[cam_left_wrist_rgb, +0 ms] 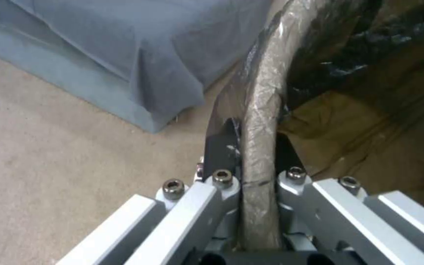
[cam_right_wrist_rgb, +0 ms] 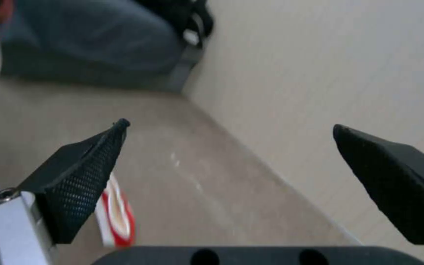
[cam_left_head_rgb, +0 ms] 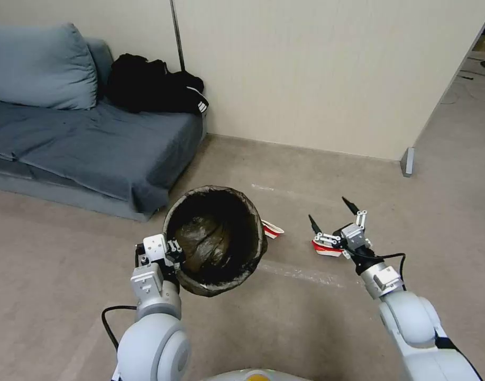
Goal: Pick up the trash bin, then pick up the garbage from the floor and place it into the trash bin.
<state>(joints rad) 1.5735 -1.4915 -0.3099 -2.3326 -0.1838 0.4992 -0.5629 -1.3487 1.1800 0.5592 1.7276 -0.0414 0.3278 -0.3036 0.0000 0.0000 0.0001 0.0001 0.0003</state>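
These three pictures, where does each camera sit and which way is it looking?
Head view: from the robot's head, down at the beige floor, both arms showing; left end effector grips the round bag-lined trash bin, right end effector open above a crushed red-and-white paper cup.
Left wrist view: along the fingers clamping the bin rim.
Right wrist view: between open fingers, along the floor beside the wall.
Shared: head and right wrist views show the cup; all show the grey-blue sofa.

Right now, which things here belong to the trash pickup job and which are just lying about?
Job:
round bag-lined trash bin, rim clamped by left gripper
two crushed red-and-white paper cups on floor
open right gripper

Lying about:
grey-blue fabric sofa
black clothes
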